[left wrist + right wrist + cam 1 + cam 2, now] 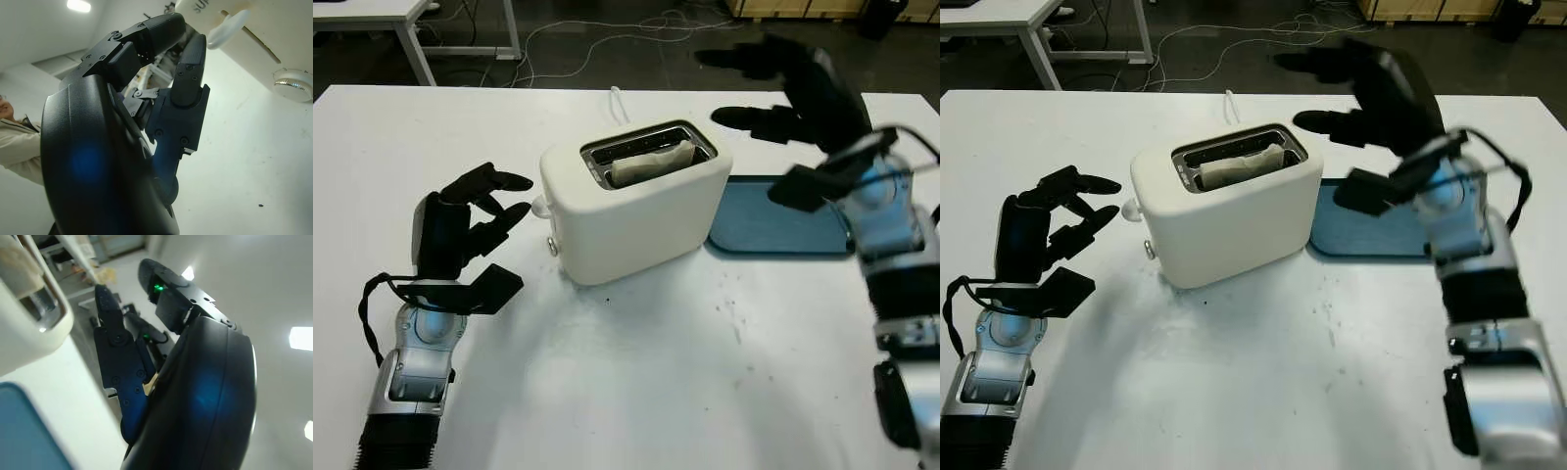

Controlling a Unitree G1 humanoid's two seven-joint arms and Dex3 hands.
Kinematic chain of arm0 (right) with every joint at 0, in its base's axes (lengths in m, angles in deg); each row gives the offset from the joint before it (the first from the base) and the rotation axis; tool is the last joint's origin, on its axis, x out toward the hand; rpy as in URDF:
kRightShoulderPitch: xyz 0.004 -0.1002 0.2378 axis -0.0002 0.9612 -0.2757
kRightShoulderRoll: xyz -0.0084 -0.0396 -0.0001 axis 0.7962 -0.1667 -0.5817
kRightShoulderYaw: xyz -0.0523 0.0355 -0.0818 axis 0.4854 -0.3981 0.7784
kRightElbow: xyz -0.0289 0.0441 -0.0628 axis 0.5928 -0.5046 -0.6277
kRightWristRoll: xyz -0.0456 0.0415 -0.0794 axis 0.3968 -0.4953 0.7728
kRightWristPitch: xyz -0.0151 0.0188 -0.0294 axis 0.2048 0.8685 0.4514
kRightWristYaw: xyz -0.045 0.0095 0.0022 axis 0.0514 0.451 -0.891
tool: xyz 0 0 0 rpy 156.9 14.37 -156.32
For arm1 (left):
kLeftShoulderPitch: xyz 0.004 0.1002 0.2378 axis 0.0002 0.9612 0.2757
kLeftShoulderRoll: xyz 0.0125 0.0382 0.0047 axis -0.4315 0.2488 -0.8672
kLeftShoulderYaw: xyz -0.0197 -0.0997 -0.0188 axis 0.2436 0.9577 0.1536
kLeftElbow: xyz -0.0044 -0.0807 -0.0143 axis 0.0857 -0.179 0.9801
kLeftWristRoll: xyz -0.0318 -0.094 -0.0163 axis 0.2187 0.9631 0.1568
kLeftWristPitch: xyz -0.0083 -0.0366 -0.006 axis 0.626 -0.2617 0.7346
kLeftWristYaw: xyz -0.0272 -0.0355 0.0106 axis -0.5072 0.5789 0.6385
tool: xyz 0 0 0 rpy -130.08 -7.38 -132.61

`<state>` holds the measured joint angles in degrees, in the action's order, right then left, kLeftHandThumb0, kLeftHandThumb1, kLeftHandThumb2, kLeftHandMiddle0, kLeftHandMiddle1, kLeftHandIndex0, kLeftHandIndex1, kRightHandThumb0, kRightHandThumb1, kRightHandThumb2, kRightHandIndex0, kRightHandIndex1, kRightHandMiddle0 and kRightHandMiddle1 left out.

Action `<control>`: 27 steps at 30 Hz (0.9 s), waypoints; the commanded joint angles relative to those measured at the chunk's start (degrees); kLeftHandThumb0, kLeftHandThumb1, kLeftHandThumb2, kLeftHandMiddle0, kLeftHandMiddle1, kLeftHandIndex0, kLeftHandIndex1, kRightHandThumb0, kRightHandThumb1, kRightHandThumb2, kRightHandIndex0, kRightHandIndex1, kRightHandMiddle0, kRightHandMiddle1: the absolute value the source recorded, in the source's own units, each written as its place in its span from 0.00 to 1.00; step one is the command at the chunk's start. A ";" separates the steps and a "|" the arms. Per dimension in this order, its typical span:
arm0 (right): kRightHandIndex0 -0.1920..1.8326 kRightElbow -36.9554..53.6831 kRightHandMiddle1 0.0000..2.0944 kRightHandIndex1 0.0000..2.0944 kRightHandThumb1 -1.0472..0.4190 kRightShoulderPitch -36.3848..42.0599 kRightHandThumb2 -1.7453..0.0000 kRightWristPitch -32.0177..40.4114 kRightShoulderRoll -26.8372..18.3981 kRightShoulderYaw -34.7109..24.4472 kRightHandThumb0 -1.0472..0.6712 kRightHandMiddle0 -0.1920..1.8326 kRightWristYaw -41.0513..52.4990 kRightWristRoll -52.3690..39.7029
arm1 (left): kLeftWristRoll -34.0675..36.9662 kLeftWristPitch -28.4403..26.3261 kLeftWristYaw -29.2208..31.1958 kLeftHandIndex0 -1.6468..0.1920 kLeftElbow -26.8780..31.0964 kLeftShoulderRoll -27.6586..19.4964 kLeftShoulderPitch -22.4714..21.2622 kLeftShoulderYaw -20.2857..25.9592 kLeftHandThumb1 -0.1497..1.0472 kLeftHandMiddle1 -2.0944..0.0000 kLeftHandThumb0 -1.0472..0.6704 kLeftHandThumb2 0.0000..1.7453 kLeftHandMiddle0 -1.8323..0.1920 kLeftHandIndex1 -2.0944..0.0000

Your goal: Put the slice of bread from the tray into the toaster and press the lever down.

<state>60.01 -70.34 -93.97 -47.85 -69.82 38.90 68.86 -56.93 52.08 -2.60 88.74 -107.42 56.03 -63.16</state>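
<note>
A white toaster [636,211] stands mid-table with the slice of bread [651,162] upright in its slot, the top edge showing. The toaster's white lever [540,207] sticks out of its left end, high up; it also appears as the lever [227,29] just beyond my left fingers [188,83]. My left hand [499,201] hovers left of the toaster, a short gap from the lever, open and holding nothing. My right hand [744,88] is raised above the far side of the blue tray [773,220], open, fingers pointing toward the toaster. The tray holds nothing.
The tray lies against the toaster's right side. A chrome button [553,247] sits low on the toaster's left end. Beyond the white table's [636,392] far edge are floor cables [578,39] and another table [401,20]. A person's sleeve [12,142] appears in the left wrist view.
</note>
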 commanded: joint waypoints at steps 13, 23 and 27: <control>0.56 9.33 0.02 0.21 0.09 19.45 0.86 2.17 12.35 -8.90 0.52 0.57 -4.72 -13.66 | 0.37 2.46 2.90 0.47 2.64 -4.27 -0.65 0.90 0.89 0.35 0.42 0.00 0.57 0.63; 0.60 8.62 0.02 0.23 0.09 19.39 0.86 8.24 14.93 -9.30 0.48 0.60 -9.49 -10.88 | 2.13 4.78 10.54 0.47 4.55 -11.46 -1.39 1.82 0.87 0.36 0.45 0.00 0.55 0.63; 0.61 10.31 0.02 0.26 0.09 18.20 0.85 13.87 13.36 -8.10 0.49 0.61 -8.10 -8.89 | 0.77 5.01 13.42 0.43 3.79 -14.31 -2.78 0.96 0.86 0.38 0.44 0.00 0.52 0.65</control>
<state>69.12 -51.23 -82.16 -33.57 -78.14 30.29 59.41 -55.88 56.33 9.99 92.79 -120.60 54.30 -61.77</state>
